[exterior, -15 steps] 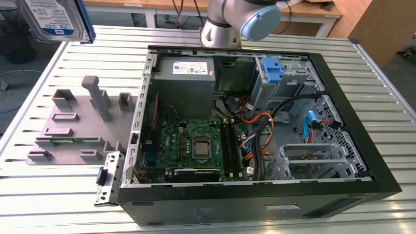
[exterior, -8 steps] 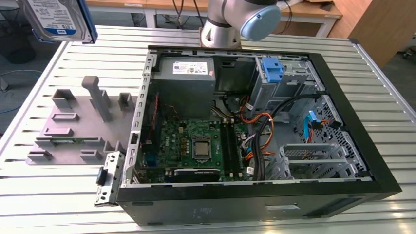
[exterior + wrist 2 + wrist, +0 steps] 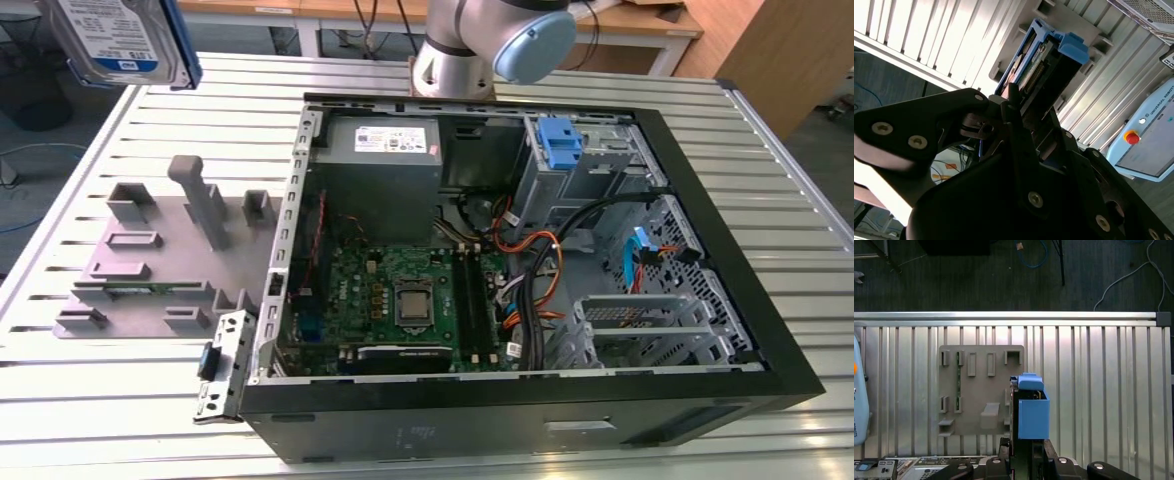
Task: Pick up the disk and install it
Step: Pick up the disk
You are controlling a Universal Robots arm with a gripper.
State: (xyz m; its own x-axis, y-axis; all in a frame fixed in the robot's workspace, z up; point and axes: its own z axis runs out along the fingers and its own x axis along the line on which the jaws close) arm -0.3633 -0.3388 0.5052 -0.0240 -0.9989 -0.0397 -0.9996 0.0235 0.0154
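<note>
Silver disk (image 3: 118, 38) lifted clear of the table (image 3: 80, 400): pick-up complete, installation not yet begun.
Gripper (image 3: 1026, 112) jaws are clenched on the disk's blue-railed body. They hold it high over one edge of the grey fixture plate (image 3: 979, 385), towards the table's edge at the exterior view's left and well apart from the open computer case (image 3: 534, 400). The long axis runs roughly upright, with the free end pointing down at the table and the label face turned to the exterior view. Inside the case, a blue bracket (image 3: 561, 140) sits at the far side, and the metal cage (image 3: 641, 320) appears unfilled.
</note>
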